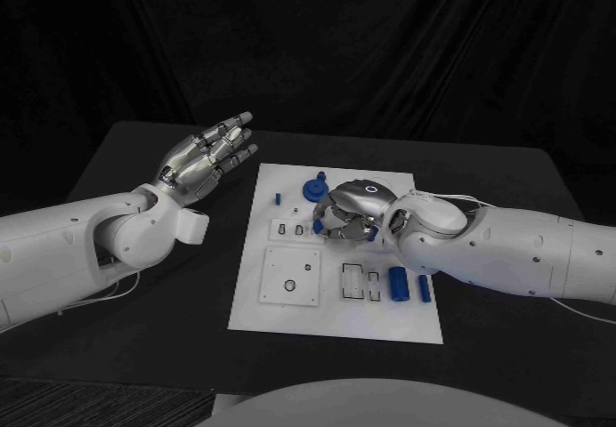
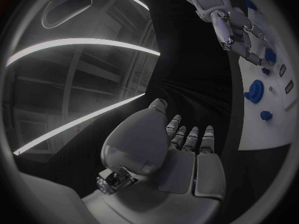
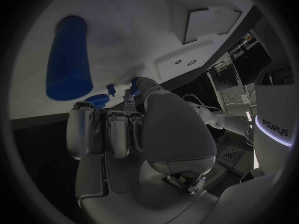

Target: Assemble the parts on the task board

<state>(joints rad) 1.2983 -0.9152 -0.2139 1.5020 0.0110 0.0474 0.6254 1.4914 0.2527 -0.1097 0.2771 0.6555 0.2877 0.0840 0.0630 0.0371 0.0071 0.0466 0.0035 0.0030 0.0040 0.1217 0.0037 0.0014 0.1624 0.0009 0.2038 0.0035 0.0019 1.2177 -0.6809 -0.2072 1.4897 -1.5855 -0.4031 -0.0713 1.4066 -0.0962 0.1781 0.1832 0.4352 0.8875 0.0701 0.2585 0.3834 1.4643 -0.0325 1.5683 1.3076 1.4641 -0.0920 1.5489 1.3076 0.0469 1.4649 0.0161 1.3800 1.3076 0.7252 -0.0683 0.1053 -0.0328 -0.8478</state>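
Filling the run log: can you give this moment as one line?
left hand: open, raised beside task board | right hand: fingers curled over board's middle, hold unclear | blue cylinder: lying on board

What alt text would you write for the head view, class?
The robot's right hand is curled over the middle of the white task board, above a small blue part. Its left hand hovers flat, fingers extended, beside the board. Blue cylinders lie on the board.
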